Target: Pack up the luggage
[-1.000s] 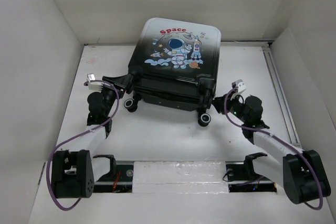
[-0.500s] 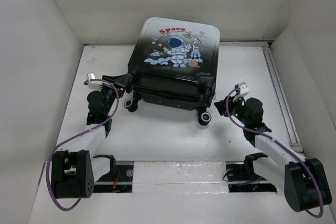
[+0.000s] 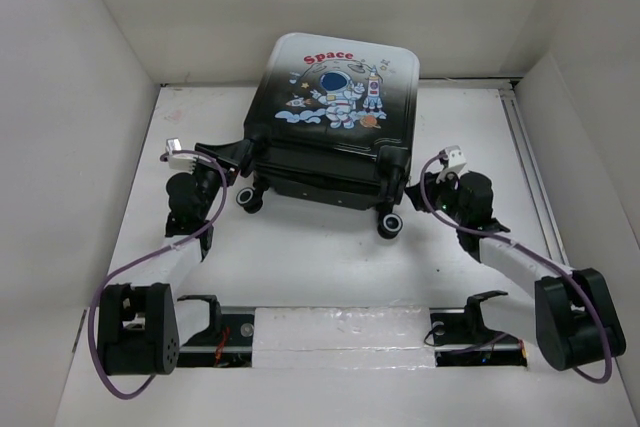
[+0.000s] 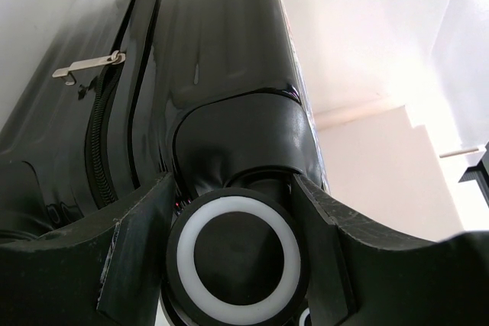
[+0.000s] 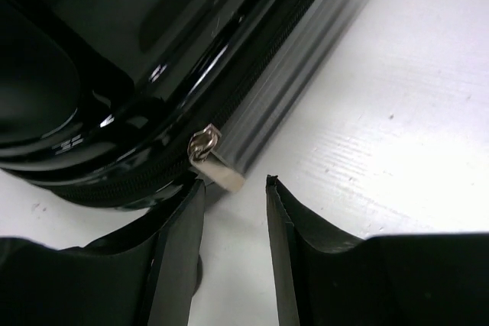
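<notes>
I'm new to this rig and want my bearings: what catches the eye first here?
The suitcase with its astronaut print lies on the table, wheels toward the arms. The left gripper clamps a wheel at its left corner. The right gripper stands open just short of the zipper pull on its right side.
</notes>
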